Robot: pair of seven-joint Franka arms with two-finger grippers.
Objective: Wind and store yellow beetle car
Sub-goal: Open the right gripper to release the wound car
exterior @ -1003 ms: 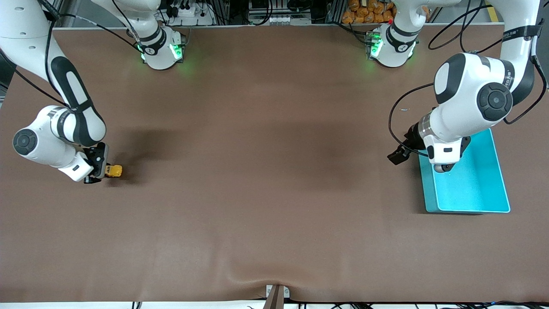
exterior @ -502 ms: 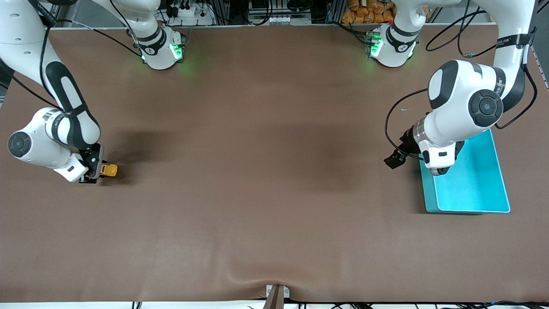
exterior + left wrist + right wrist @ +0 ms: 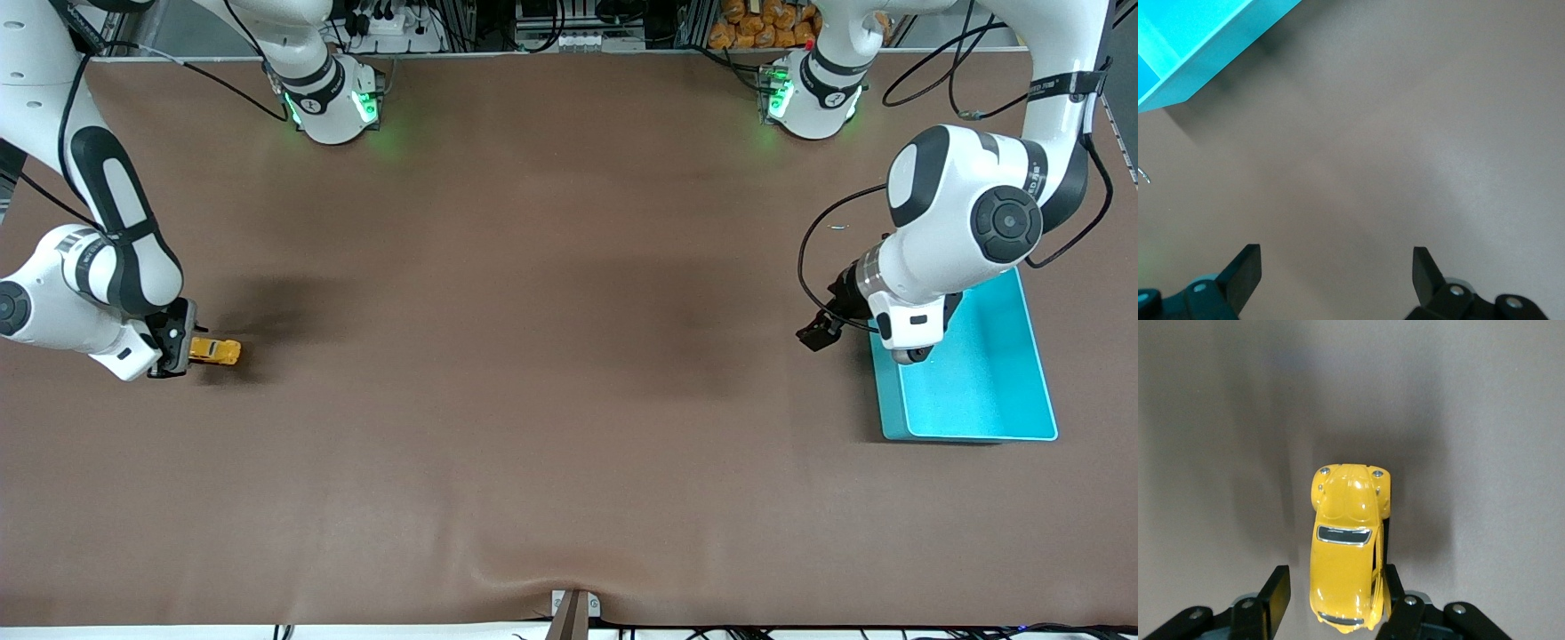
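Observation:
The yellow beetle car (image 3: 216, 351) (image 3: 1348, 540) stands on its wheels on the brown table near the right arm's end. My right gripper (image 3: 180, 347) (image 3: 1336, 587) is low at the car's rear and open. The car's rear lies between the jaws. One finger (image 3: 1275, 593) stands clear of the body, the other finger (image 3: 1399, 603) rests against its side. My left gripper (image 3: 815, 332) (image 3: 1335, 267) waits open and empty over bare table beside the teal bin (image 3: 889, 391) (image 3: 1198, 47).
The teal bin has nothing in it and sits at the left arm's end of the table. The left arm's elbow hangs over the bin's edge that lies farther from the front camera. A fold in the table cover (image 3: 533, 569) lies near the front edge.
The right gripper slid with the car toward the right arm's end of the table, then its jaws parted from a shut grip. The left arm shifted slightly and then held still.

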